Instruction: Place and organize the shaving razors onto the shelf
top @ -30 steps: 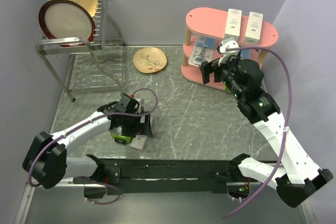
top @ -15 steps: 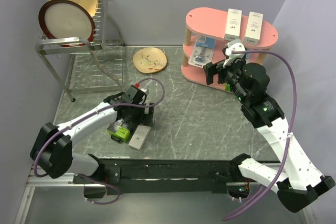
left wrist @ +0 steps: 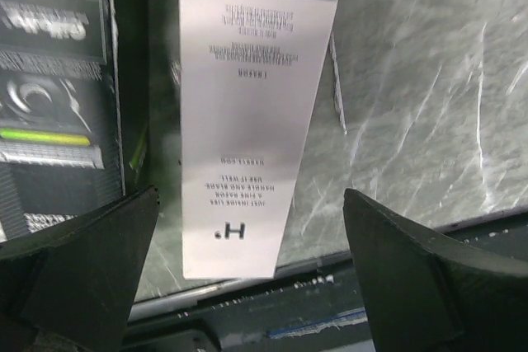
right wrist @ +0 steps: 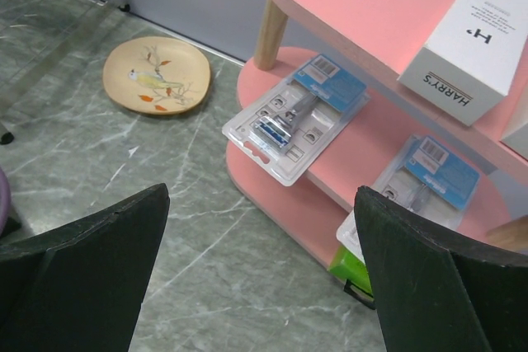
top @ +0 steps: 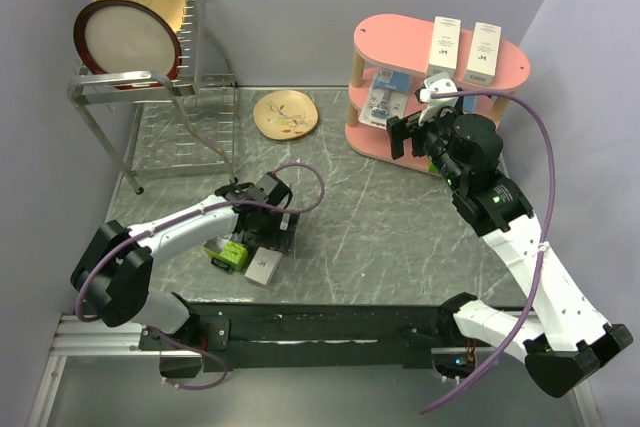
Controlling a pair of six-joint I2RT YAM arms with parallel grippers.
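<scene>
1. While hovering low with jaws fully released and nothing grasped, left gripper (left wrist: 247, 261) over a slim white box (left wrist: 247, 121) lying flat on the table between the jaws, nearer the left one; black-and-lime-green box (left wrist: 54, 96) just beyond the left jaw, beside the white one.
2. Right gripper (right wrist: 264, 269) likewise released and empty, facing the pink shelf (right wrist: 363, 6); blister card (right wrist: 295, 117) ahead between the jaws on the tier under the top board, second card (right wrist: 421, 183) toward the right jaw, white box (right wrist: 477, 35) above on top.

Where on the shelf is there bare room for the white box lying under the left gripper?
The top board's left half, left of the two white boxes lying flat, is bare. Below it is crowded: two blister cards lie side by side, with a green box lower still.
</scene>
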